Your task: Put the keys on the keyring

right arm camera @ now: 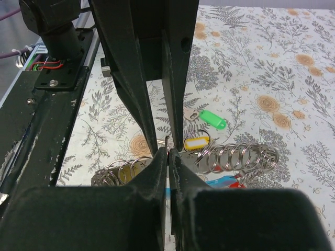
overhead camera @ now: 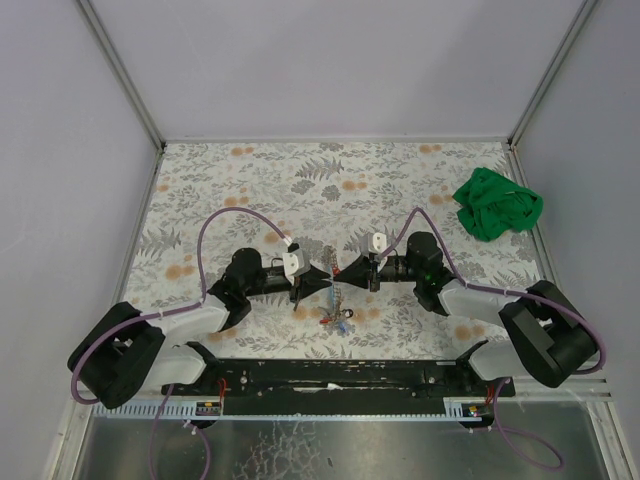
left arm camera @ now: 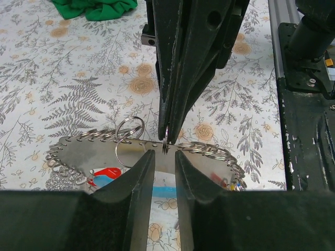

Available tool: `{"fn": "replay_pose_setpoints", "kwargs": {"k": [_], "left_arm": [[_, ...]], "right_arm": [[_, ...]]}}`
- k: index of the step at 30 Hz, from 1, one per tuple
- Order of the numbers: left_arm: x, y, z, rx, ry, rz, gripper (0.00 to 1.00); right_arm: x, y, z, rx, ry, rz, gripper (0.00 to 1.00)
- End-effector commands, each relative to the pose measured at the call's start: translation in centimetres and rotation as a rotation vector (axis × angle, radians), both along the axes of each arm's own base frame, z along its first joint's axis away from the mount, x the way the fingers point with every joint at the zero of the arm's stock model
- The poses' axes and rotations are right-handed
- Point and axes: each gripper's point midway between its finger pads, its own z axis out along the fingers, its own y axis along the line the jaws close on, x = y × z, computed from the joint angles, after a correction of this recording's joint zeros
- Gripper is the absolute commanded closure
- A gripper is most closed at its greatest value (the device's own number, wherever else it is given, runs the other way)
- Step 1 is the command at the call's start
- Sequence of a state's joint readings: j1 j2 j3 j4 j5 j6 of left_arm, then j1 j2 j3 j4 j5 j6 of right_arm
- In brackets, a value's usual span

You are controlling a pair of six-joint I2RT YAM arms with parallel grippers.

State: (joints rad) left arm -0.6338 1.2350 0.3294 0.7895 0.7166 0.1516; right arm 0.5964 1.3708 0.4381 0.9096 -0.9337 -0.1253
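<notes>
The keys [right arm camera: 212, 119] are left lying on the desk [overhead camera: 300, 170] beside a coil of rings [right arm camera: 238, 157], judged not yet threaded, while the keyring [left arm camera: 165, 147] is pinched by the closed right hand [right arm camera: 167, 157], the left hand [left arm camera: 162, 159] being narrowly parted with its hold not to be told, and open room is offered toward 12 o'clock, a green cloth [overhead camera: 497, 205] being bunched at 2 o'clock.

No legible text, brand or number in any view, white label window on yellow key [right arm camera: 196, 144] unreadable, green key [right arm camera: 212, 119] unmarked.
</notes>
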Motion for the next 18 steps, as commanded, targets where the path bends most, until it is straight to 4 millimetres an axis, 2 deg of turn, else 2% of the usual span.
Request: {"fn": "replay_pose_setpoints", "kwargs": {"k": [1, 12, 18], "left_arm": [[0.49, -0.47, 2.31, -0.059, -0.061, -0.016, 0.79], [0.59, -0.43, 2.60, -0.073, -0.058, -0.015, 0.85], [0.39, -0.65, 2.47, -0.060, -0.060, -0.042, 0.99]], "right_arm": [[-0.13, 0.42, 2.57, 0.077, -0.081, 0.046, 0.98], [-0.62, 0.67, 2.34, 0.078, -0.067, 0.092, 0.98], [-0.68, 0.80, 2.12, 0.073, -0.055, 0.105, 0.97]]}}
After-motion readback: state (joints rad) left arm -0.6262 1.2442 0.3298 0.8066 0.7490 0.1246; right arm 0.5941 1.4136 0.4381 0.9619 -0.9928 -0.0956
